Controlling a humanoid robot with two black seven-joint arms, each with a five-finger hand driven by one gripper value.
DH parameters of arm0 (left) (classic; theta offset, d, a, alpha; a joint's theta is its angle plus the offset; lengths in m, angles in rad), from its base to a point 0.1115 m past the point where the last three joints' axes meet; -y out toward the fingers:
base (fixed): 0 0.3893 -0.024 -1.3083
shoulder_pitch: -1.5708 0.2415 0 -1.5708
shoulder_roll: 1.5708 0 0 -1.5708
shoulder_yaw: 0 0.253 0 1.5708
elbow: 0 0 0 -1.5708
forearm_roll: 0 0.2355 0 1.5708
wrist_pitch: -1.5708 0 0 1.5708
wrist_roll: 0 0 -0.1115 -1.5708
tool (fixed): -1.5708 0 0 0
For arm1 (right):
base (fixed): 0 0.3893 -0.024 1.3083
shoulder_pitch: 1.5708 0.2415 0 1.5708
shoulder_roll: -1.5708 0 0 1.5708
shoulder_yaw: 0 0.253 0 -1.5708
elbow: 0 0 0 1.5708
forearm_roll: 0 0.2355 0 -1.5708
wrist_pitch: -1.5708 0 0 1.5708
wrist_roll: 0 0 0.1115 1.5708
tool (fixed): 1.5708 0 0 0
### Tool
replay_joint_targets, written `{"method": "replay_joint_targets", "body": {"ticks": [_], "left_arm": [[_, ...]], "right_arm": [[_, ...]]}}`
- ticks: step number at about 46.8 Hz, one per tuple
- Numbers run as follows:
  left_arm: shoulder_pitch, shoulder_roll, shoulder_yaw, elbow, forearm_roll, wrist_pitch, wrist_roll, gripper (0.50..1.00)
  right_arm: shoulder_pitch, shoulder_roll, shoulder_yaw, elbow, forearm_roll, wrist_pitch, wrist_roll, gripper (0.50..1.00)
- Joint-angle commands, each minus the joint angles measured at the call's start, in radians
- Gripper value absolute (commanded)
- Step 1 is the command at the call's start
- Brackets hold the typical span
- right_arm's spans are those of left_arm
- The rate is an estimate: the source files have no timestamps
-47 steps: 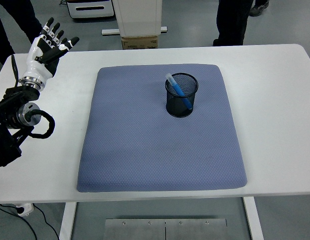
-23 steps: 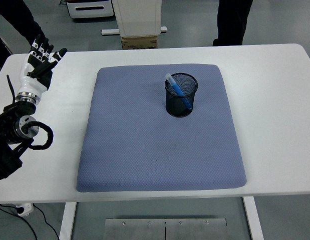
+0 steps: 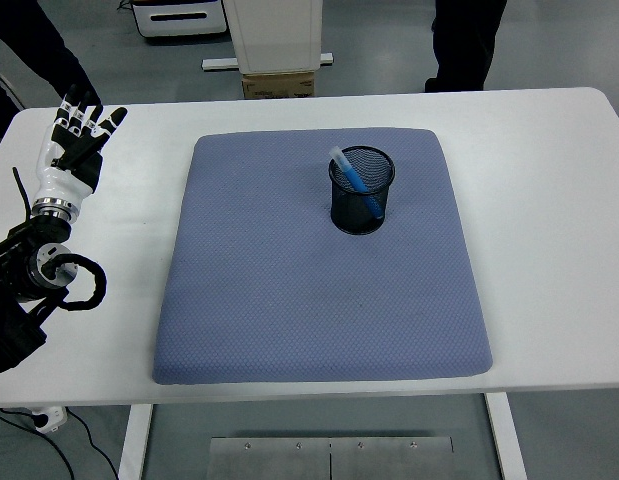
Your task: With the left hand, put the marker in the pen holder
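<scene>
Blue marker leaning inside mesh pen holder, left hand fingers released

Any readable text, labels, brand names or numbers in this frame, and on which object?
None can be read.
The marker in the pen holder: no legible print.
The cardboard box behind the table: markings too small and blurred to read.
The blue mat and the left hand: no text visible.
</scene>
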Motion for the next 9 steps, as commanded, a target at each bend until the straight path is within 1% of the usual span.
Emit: {"method": "replay_joint_targets", "body": {"ticks": [1, 9], "left_arm": [[0.01, 0.0, 0.0, 0.001, 0.0, 0.0, 0.0, 1.0], [0.021, 0.0, 0.0, -0.001, -0.002, 0.001, -0.001, 1.0]], "right_arm": [[0.0, 0.0, 0.0, -0.001, 0.004, 0.0, 0.002, 1.0], [0.0, 0.0, 0.0, -0.001, 0.005, 0.0, 0.002, 1.0]]}}
